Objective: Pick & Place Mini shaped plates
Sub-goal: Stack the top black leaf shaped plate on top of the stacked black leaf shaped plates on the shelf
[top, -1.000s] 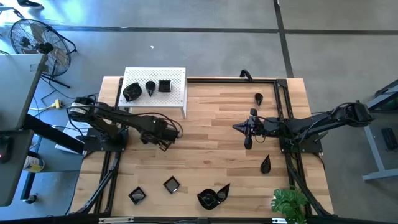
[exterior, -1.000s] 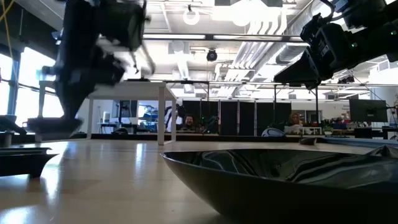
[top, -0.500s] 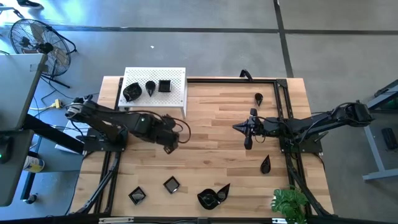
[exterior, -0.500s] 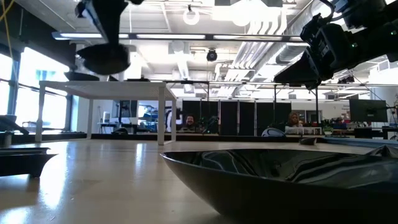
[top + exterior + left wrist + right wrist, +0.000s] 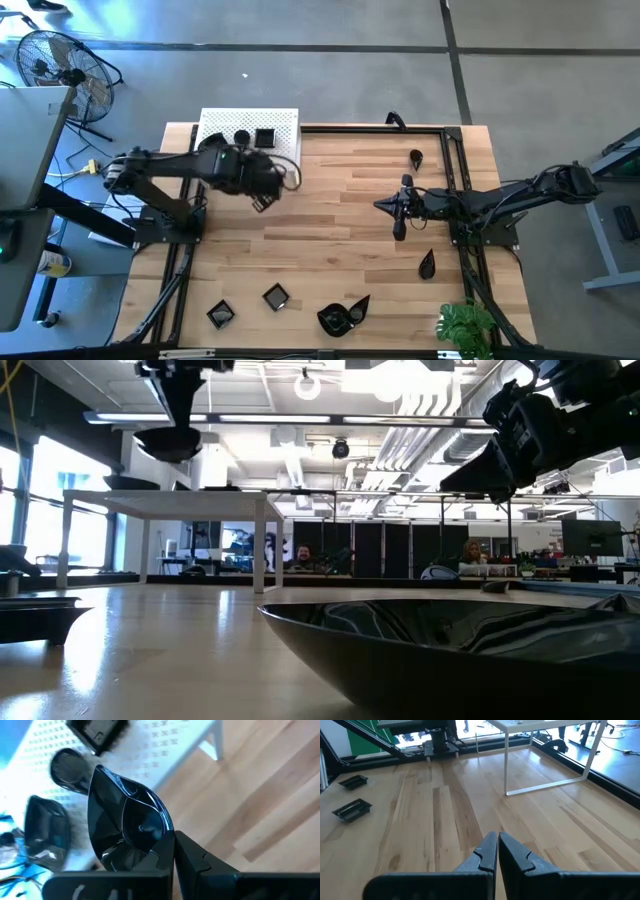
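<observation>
High view: a pale wood-plank table [image 5: 340, 240] on a grey concrete floor, with a fan [image 5: 55, 65] off its left corner.

At left, the left gripper [image 5: 172, 851] is clamped on a teardrop plate [image 5: 127, 822] above the edge of the white perforated stand [image 5: 285, 125]; a square plate [image 5: 265, 137] already sits there. Centre-front lie more black plates [image 5: 275, 296]. The right gripper [image 5: 497, 851], fingers together and holding nothing, hangs over the table's right half. Only the low view shows the open office behind, with ceiling lights and seated people [image 5: 303, 555]. No writing is readable.
</observation>
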